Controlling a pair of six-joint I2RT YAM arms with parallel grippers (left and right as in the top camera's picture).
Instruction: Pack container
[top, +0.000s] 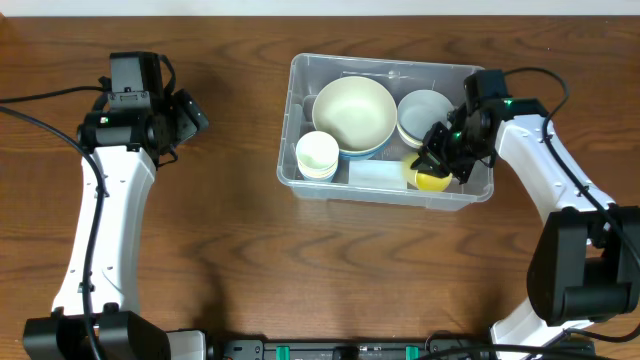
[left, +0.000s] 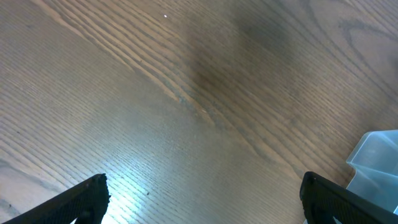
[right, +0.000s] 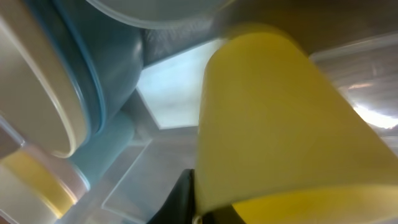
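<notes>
**Overhead: right pincer clenched at yellow cup inside the container**

The clear plastic container (top: 289, 120) sat on the wooden table (top: 200, 260) toward 1 o'clock from its middle, long sides running left to right. Inside, a large cream bowl (top: 353, 113) nested in a blue-rimmed one filled the centre. A smaller pale bowl (top: 425, 112) lay at 2 o'clock, a stack of pale cups (top: 317, 155) at 8 o'clock and a flat pale-blue piece (top: 375, 175) at 6 o'clock. A yellow cup (top: 432, 181) lay in the 4 o'clock corner.

The right pincer (top: 440, 160) reached down into that corner, clenched, right at the yellow cup. In the right wrist view the cup (right: 273, 118) filled most of the frame's right half, tipped on its side, with two dark fingertips (right: 177, 202) at its lower edge. Whether the cup's wall was pinched could not be told.

The left pincer (top: 190, 115) hung over bare table at 10 o'clock, well apart from the container. It was released, fingertips spread wide, grasping nothing. Its wrist view showed wood grain and one container corner (left: 376, 155) at 4 o'clock.
</notes>
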